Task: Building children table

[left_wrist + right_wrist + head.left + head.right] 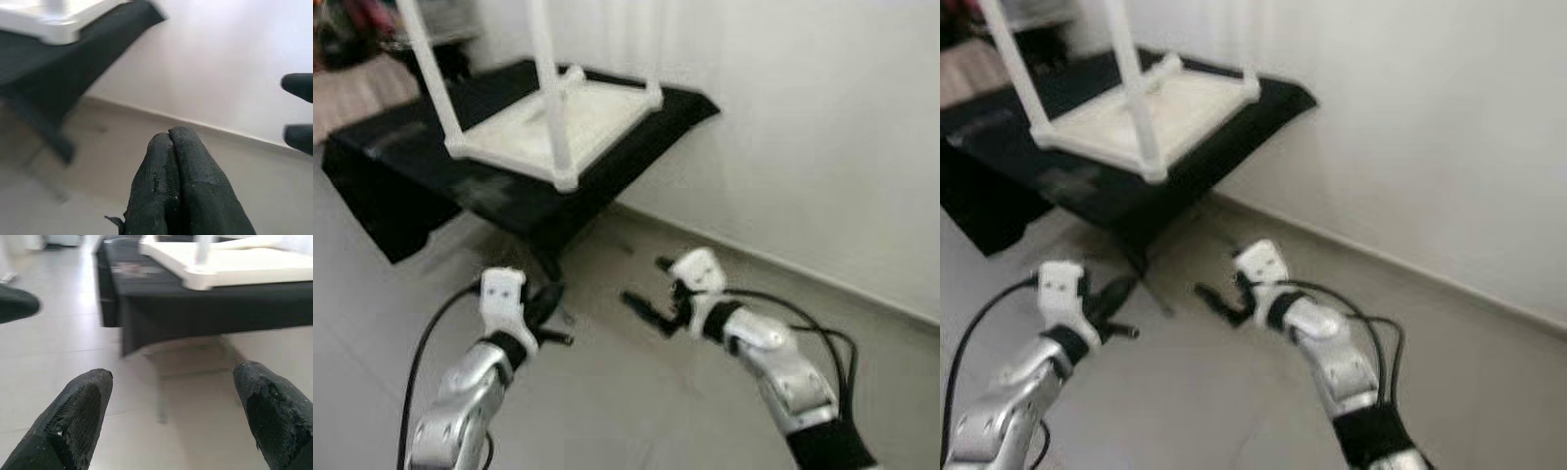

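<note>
I hold my left claw closed, right claw open, before the upturned table on the bench.

A low black table stands near the white wall, with one corner close to it. Its top has a few pale, dusty marks. Under the table a thin leg goes down to the floor. The floor is made of light grey tiles, and a pale baseboard runs where the floor meets the wall. At the far left, behind the table, some pink and dark things are too blurred to identify.
</note>
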Robot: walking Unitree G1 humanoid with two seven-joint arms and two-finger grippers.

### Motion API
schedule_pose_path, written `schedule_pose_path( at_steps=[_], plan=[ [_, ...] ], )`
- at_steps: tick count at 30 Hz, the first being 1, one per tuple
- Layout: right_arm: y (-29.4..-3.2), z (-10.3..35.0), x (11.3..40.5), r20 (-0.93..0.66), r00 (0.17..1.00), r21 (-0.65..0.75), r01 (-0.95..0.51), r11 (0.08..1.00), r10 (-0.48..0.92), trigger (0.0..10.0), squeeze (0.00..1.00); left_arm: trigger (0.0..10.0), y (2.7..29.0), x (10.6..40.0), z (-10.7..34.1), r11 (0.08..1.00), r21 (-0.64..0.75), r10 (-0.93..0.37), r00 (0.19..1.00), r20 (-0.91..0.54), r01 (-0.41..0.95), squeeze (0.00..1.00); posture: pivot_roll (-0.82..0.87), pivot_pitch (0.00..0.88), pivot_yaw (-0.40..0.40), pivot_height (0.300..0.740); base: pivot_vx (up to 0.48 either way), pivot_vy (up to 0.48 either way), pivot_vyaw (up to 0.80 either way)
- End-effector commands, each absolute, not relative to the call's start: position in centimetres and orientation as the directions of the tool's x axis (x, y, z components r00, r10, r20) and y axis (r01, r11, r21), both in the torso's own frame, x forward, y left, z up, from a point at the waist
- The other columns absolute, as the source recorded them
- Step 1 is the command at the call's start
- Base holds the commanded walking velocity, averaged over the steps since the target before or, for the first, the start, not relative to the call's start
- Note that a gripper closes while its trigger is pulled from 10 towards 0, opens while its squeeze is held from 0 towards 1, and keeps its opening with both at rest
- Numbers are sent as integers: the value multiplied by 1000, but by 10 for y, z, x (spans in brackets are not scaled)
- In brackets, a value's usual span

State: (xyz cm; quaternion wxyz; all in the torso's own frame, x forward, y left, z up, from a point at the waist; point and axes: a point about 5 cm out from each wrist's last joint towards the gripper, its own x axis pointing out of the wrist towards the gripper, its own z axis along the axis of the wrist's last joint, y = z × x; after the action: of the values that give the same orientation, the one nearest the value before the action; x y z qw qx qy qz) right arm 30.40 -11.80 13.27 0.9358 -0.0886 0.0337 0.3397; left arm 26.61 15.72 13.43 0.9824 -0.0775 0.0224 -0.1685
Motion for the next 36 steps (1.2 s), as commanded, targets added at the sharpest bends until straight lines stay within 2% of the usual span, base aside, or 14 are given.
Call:
schedule_pose_path(
  at_steps=[1, 36],
  plan=[
    [-110, 131, 302, -126, 752, -131, -659, 740, 647, 10000, 0, 10000, 163, 265, 135, 938, -152, -319, 948, -14, 313, 0, -60, 29, -19, 740, 0, 0, 0],
    [-110, 130, 302, -122, 741, -119, -672, 731, 661, 10000, 0, 10000, 164, 265, 133, 934, -159, -325, 946, -7, 320, 0, -59, 19, -19, 740, 324, 0, 0]
  ],
)
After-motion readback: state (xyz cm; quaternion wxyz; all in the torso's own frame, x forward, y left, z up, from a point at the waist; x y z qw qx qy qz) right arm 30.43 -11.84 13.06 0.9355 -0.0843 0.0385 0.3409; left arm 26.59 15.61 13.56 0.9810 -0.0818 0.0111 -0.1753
